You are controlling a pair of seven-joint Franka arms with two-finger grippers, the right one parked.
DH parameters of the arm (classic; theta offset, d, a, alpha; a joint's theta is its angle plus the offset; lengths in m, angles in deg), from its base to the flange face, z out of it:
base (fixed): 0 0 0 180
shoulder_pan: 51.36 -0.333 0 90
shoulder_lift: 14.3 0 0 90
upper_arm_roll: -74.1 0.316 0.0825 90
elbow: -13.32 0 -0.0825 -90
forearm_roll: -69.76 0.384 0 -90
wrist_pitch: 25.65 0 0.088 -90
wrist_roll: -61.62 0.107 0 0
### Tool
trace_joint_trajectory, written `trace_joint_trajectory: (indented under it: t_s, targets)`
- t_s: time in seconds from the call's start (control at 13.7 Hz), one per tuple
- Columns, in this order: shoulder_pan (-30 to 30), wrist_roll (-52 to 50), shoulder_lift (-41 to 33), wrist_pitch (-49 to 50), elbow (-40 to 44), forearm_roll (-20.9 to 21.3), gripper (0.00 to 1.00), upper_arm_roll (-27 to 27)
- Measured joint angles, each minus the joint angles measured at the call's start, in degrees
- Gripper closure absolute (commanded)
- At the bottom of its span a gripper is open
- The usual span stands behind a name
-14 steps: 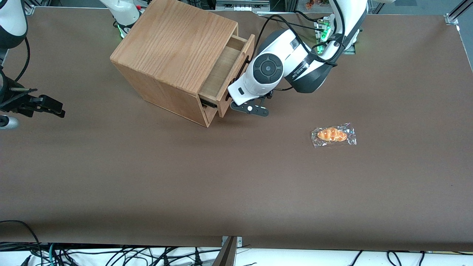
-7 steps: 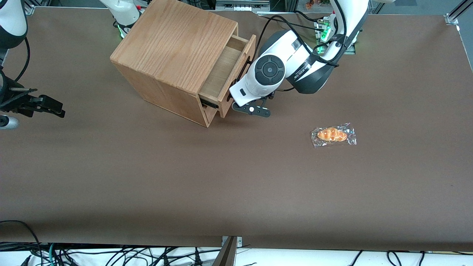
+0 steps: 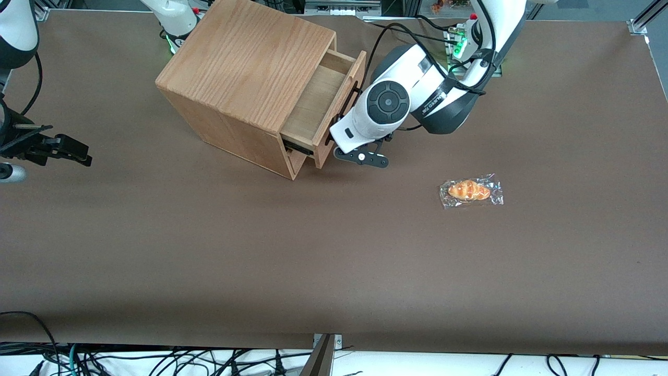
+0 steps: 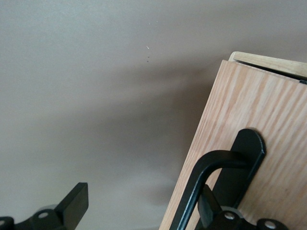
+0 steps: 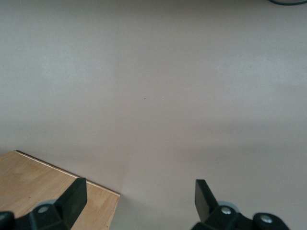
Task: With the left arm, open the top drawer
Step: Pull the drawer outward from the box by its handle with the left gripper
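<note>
Showing the top drawer (image 3: pixel 313 102) partly open, sticking out of the wooden box (image 3: pixel 245 62) toward about 4 o'clock in the front view, with its pale inside uncovered. Standing with the box on the brown table (image 3: pixel 334 261), toward the edge farther from the front camera. Reaching down with the left arm (image 3: pixel 417 89) at the drawer front, at about 3 o'clock from the box, its round dark cap facing up.

Resting the gripper (image 4: pixel 142 191) at the black bar handle (image 4: pixel 201 177) in a released state, not clenching anything: spreading the fingers (image 4: pixel 76 205) wide, one hanging over bare table, the other sitting just beside the bar, close against the wood front (image 4: pixel 249 105). Not being able to tell whether this finger is touching the bar.

Lying well apart, at about 4 o'clock from the box, a small bread in a clear packet (image 3: pixel 471 191).
</note>
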Motion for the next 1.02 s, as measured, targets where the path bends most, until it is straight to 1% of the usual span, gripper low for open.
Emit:
trace_joint_trajectory:
  t_s: [0.58,1.02]
  targets:
    - [-1.82,0.61,-0.57,1.03,-0.56,0.0,0.0,0.08]
    - [-2.08,0.62,-0.58,1.05,-0.58,0.0,0.0,0.05]
